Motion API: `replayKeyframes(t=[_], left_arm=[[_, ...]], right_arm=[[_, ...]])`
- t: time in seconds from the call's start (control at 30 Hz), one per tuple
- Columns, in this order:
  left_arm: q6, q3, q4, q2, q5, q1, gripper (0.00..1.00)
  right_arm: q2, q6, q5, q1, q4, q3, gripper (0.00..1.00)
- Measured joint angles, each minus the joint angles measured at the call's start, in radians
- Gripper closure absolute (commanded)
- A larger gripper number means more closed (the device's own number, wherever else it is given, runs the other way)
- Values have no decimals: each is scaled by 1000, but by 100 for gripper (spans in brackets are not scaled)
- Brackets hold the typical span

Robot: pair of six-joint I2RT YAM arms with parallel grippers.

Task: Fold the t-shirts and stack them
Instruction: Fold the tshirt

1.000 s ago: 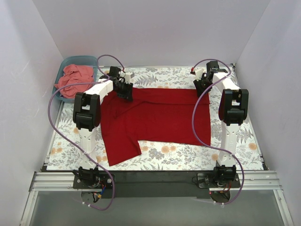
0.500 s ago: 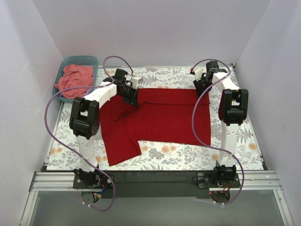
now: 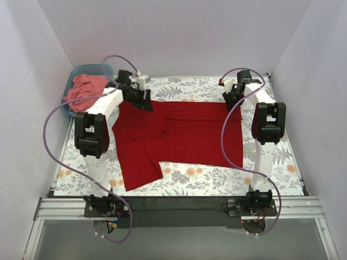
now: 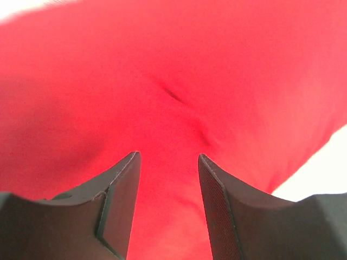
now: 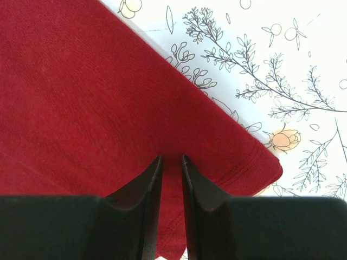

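Pink shirt is bunched up in the tub at far left. Red shirt is spread mostly flat on the surface, a bit rumpled on its left. Left end effector sits fingers apart over its far-left corner. Right end effector is pinched on the far-right corner.

Robot lab test cell, plain white enclosure walls, floral-covered table, aluminium mounting rail at its edge.
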Motion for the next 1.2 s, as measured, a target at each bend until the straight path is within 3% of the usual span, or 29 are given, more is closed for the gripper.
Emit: replayKeyframes(t=[0.17,0.33,0.57,1.2], left_arm=[[-169,325,97,124,-85,188,55],[-292,482,135,264,-207,257,57],[-354,435,117,358,-270,217,60],[-355,251,147,277,-324,206,61]], right_arm=[[0,2,8,1,1,0,74],[0,3,19,4,1,0,74],[0,3,27,6,1,0,75],[0,2,31,8,1,0,74]])
